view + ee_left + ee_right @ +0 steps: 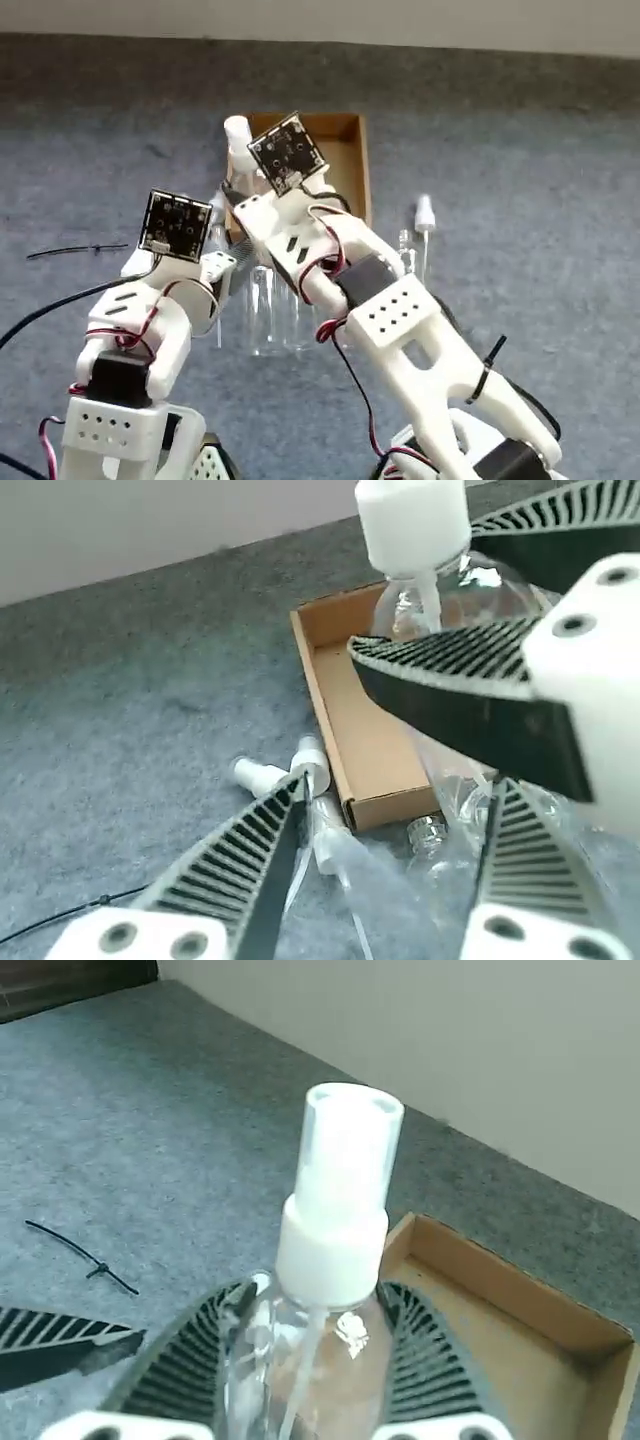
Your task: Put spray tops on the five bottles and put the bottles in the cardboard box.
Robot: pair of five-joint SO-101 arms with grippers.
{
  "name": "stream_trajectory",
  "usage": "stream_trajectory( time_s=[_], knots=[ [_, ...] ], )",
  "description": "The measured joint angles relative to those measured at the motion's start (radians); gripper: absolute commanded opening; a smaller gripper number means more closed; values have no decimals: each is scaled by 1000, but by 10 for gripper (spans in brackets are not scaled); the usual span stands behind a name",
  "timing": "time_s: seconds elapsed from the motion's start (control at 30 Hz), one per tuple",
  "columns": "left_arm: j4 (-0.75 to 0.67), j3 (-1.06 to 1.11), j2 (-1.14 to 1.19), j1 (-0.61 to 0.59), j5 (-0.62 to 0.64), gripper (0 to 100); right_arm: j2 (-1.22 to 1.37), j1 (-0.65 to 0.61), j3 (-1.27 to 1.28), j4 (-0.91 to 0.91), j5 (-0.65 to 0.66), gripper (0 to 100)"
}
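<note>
L gripper (400,785) wide open, just short of box (345,150), near-left corner. R gripper (312,1385) clamped on capped bottle (318,1320), held up at box's left edge. Risk: letting go too early, so bottle clips wall & tips outside. Loose spray top (425,213) right of box.

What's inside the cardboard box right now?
Bare cardboard shows in the cardboard box; no bottles visible there. The right tool and its capped bottle cover the rest.
</note>
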Motion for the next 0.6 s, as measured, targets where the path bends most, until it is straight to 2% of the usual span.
stream_trajectory(
  time_s=[0.6],
  knots=[
    [-37,58,0,-12,0,266,-12,-3,5,81,2,5]
  ],
)
